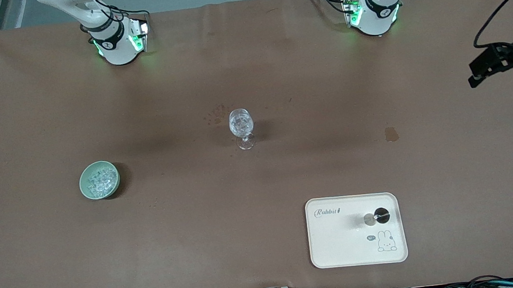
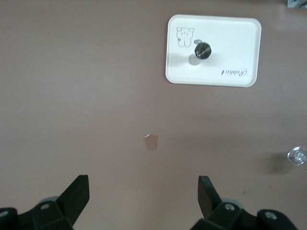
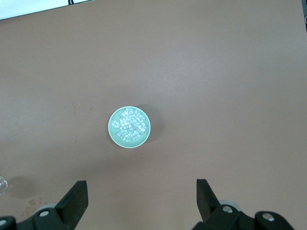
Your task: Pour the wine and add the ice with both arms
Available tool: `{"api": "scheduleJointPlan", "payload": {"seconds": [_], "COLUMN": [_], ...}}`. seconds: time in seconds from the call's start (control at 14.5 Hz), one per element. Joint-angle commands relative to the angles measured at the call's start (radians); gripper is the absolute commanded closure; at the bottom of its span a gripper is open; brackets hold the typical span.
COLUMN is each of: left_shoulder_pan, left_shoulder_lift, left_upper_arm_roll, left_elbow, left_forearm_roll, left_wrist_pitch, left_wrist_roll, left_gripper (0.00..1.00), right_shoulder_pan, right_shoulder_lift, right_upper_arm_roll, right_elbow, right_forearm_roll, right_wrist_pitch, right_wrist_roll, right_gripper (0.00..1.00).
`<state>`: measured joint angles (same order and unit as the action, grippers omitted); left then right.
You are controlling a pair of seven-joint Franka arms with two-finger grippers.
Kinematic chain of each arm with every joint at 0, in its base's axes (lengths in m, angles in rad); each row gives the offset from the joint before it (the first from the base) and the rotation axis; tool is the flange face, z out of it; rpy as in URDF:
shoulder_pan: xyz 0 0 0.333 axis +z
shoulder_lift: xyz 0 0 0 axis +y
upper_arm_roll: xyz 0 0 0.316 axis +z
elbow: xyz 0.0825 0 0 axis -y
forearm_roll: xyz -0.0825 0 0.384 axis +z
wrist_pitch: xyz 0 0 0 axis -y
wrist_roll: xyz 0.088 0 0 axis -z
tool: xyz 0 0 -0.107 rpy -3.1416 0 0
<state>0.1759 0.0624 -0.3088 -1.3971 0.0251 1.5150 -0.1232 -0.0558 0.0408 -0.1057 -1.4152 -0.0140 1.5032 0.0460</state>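
I see the wine glass [image 1: 241, 127] mid-table, looks clear, no wine visible; ice bowl [image 1: 99, 179] twd right arm's end; small stemmed cup upright on tray [image 1: 338, 245]. Left gripper [image 2: 143, 201] & right gripper [image 3: 140, 201] both up high, fingers apart, holding nothing.

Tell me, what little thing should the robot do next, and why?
Hard to call. The wine glass looks clear; what it holds I cannot tell. The left gripper and right gripper hang open above the table, holding nothing, clear of the bowl of ice and the small stemmed cup on its tray. That fits before pouring or after it, so probably just wait.
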Motion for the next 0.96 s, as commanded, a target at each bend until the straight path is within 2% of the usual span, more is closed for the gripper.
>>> {"api": "scheduleJointPlan", "payload": {"seconds": [0.0, 0.07, 0.14, 0.34, 0.89], "left_shoulder_pan": [-0.128, -0.163, -0.171, -0.171, -0.173], "left_shoulder_lift": [-0.128, -0.139, -0.144, -0.168, -0.139], "left_upper_arm_roll": [0.133, 0.172, 0.177, 0.168, 0.152], "left_elbow": [-0.17, -0.175, -0.175, -0.191, -0.166], "left_forearm_roll": [0.022, 0.021, 0.021, 0.019, 0.013], "left_wrist_pitch": [0.042, 0.034, 0.012, 0.001, 0.001], "left_wrist_roll": [0.017, 0.022, 0.019, -0.01, 0.0], "left_gripper": [0.0, 0.0, 0.0, 0.0, 0.0], "right_shoulder_pan": [-0.05, -0.039, -0.023, -0.003, 0.002], "right_shoulder_lift": [-0.033, -0.033, -0.032, -0.03, -0.03], "right_upper_arm_roll": [0.096, 0.086, 0.066, 0.052, 0.052], "right_elbow": [-0.042, -0.042, -0.041, -0.039, -0.039], "right_forearm_roll": [0.003, 0.003, 0.005, 0.005, 0.005], "right_wrist_pitch": [0.006, 0.006, 0.008, 0.006, -0.003], "right_wrist_roll": [0.002, 0.002, 0.002, 0.005, 0.006], "right_gripper": [0.0, 0.0, 0.0, 0.0, 0.0]}}
